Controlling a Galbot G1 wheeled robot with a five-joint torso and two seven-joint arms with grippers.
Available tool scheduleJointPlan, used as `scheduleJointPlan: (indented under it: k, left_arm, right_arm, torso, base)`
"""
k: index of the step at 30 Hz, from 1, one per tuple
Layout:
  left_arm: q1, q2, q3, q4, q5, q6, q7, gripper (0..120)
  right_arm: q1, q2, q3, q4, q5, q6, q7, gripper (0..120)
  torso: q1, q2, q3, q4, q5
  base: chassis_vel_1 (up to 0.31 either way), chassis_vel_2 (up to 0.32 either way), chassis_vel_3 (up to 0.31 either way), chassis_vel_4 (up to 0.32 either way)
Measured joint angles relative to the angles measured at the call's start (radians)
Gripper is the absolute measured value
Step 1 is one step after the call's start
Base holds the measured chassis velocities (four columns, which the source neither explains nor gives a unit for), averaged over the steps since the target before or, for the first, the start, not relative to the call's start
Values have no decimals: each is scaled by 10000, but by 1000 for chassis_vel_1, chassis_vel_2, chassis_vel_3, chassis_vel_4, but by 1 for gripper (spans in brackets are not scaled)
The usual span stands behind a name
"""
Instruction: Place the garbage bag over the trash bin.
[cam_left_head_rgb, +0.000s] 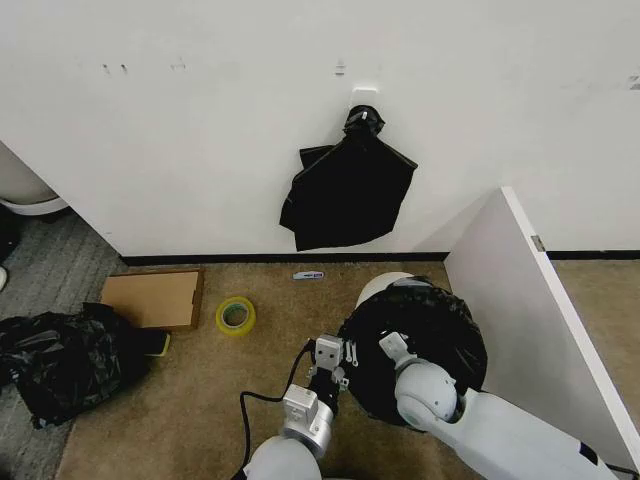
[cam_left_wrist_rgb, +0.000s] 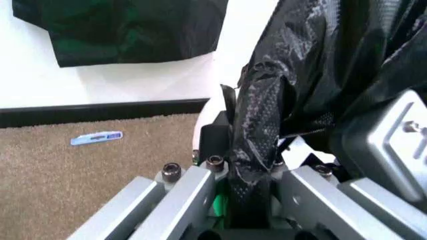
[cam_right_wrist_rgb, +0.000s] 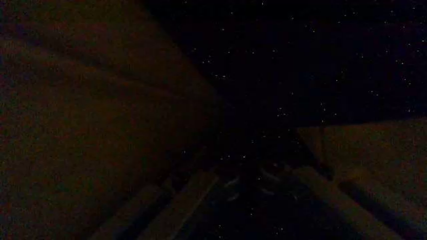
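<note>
Black plastic covers most of the bin (cam_left_head_rgb: 385, 287): the bag (cam_left_head_rgb: 420, 335) is draped over its mouth, with only a white arc of rim showing at the wall side. The bin stands on the carpet (cam_left_head_rgb: 200, 400) beside a white panel (cam_left_head_rgb: 530, 320).

The left gripper (cam_left_head_rgb: 333, 368) is at the bag's near-left edge. In the left wrist view its fingers (cam_left_wrist_rgb: 193, 187) are closed on a bunched fold of the bag (cam_left_wrist_rgb: 257, 150), with the bin's white side (cam_left_wrist_rgb: 217, 112) just behind. The right gripper (cam_left_head_rgb: 393, 347) reaches down inside the bag, into the bin's opening. The right wrist view is dark, so I cannot tell how its fingers stand.

The step in hand looks like spreading the bag's mouth over the rim. The far edge seems not yet covered, so the next move probably calls for pulling the held edge outward and down past the rim without tearing the thin film or tipping the bin.

Elsewhere are a tape roll (cam_left_head_rgb: 235, 315), a cardboard sheet (cam_left_head_rgb: 152, 298), a black plastic heap (cam_left_head_rgb: 60, 360) and a bundle of bags (cam_left_head_rgb: 345, 190) on the wall.
</note>
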Motion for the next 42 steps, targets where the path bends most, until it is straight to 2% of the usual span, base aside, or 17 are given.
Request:
scheduleJointPlan:
  k: [6,16,25,28,30,33,42]
  left_arm:
    - [46,34,-119,-31,1,-5,-5,0]
    - [-300,-172,-811,409,-752,70,-500,0]
    - [-372,-238,-931,456,-946,128,-574,0]
    - [-464,-293,-1041,530,-1109,197,-651,0]
    - [-521,-310,-1097,561,-1165,220,-675,0]
    - [-539,-342,-1134,614,-1266,262,-733,0]
    - [-453,-392,-992,588,-1249,371,-724,0]
  right_arm:
    - [86,101,-39,-191,34,9,6,0]
    - [-465,-504,262,1043,-657,2,-322,0]
    - [-707,-634,360,1287,-1072,2,-551,0]
    - [-1050,-782,505,1601,-1560,3,-837,0]
    - [-1229,-817,584,1746,-1772,6,-993,0]
    - [-1538,-813,753,2146,-2107,24,-1426,0]
    - [-1414,-720,576,2707,-3065,613,-2527,0]
  torso:
    - [0,0,0,0,0]
    - [0,0,0,2,2]
    - [0,0,0,-1,-4]
    - [0,0,0,2,2]
    - [0,0,0,-5,2]
    - [0,0,0,1,0]
    - [0,0,0,2,0]
  base:
    - [0,0,0,0]
    - [0,0,0,0]
    - [0,0,0,0]
    - [0,0,0,0]
    - [0,0,0,0]
    - [0,0,0,0]
    - [0,0,0,0]
